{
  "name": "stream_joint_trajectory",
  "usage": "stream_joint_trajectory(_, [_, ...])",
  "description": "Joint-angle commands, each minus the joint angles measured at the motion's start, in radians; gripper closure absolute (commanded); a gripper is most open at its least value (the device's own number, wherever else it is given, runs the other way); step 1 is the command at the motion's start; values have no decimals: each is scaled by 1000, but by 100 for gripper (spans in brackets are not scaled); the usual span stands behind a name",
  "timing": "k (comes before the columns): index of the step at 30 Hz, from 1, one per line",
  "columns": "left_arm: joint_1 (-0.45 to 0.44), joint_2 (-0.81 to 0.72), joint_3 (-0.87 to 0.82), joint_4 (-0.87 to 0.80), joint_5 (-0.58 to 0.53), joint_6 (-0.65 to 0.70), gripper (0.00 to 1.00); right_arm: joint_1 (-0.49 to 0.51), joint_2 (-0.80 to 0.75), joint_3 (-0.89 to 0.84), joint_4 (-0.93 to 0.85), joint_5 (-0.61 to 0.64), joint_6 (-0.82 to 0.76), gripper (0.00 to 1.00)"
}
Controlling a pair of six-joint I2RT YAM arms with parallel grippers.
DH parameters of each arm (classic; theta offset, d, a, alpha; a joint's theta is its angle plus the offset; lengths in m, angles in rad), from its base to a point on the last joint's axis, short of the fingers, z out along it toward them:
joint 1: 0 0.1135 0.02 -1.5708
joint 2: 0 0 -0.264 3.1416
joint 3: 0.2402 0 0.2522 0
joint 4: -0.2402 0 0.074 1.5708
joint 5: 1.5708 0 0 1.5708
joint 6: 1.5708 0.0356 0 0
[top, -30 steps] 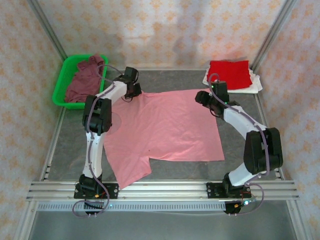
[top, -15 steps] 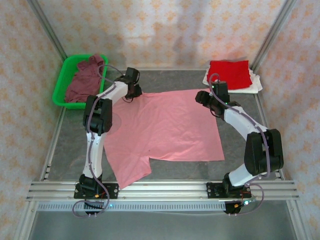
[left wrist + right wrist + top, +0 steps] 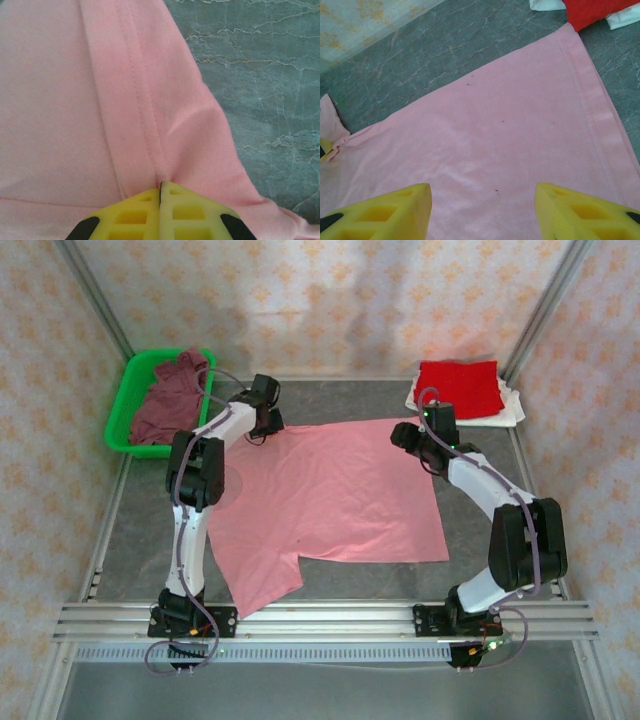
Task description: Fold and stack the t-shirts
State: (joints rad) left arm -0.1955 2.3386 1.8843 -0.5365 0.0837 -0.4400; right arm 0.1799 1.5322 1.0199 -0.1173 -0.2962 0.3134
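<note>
Now we pinch the pink shirt at its far left with the left gripper; the open right gripper should grab the far right corner next.

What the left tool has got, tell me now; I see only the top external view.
Observer: The left tool is shut, pinching a fold of the pink t-shirt beside a stitched seam.
Operator: Now report the right tool.
Observer: The right tool is open, its fingers wide apart over flat pink cloth, gripping nothing.
</note>
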Motion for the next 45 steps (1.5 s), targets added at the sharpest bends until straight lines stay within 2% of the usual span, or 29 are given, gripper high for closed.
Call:
stream_joint_trajectory(1, [-8, -55, 30, -48, -53, 16, 91, 1, -2, 0, -5, -12, 7, 43])
stream_joint_trajectory(5, [-11, -52, 36, -50, -53, 14, 99, 1, 7, 1, -1, -17, 12, 43])
stream_joint_trajectory(12, [-18, -44, 75, -65, -60, 11, 100, 1, 12, 12, -6, -20, 10, 43])
stream_joint_trajectory(22, [-28, 17, 214, -106, -70, 18, 100, 1, 22, 24, -7, -27, 12, 43])
stream_joint_trajectory(25, [-35, 101, 361, -150, -70, 51, 100, 1, 32, 32, -8, -35, 16, 43])
stream_joint_trajectory(30, [-59, 325, 738, -241, -5, 187, 100, 1, 41, 37, -5, -40, 20, 43])
stream_joint_trajectory(32, [-67, 385, 825, -228, 20, 241, 97, 1, 43, 36, -5, -43, 21, 43])
stream_joint_trajectory(34, [-69, 401, 812, -150, 56, 289, 86, 0, 49, 34, -4, -48, 26, 43])
stream_joint_trajectory(36, [-69, 405, 806, -106, 48, 324, 61, -1, 53, 36, -5, -59, 27, 43])
stream_joint_trajectory(38, [-67, 394, 810, -99, 13, 345, 49, 1, 54, 43, -17, -66, 28, 43])
stream_joint_trajectory(42, [-56, 278, 756, -109, 30, 304, 44, 1, 55, 46, -17, -67, 24, 43])
stream_joint_trajectory(45, [-52, 53, 440, 50, -9, 244, 43, 0, 66, 54, -13, -75, 28, 43])
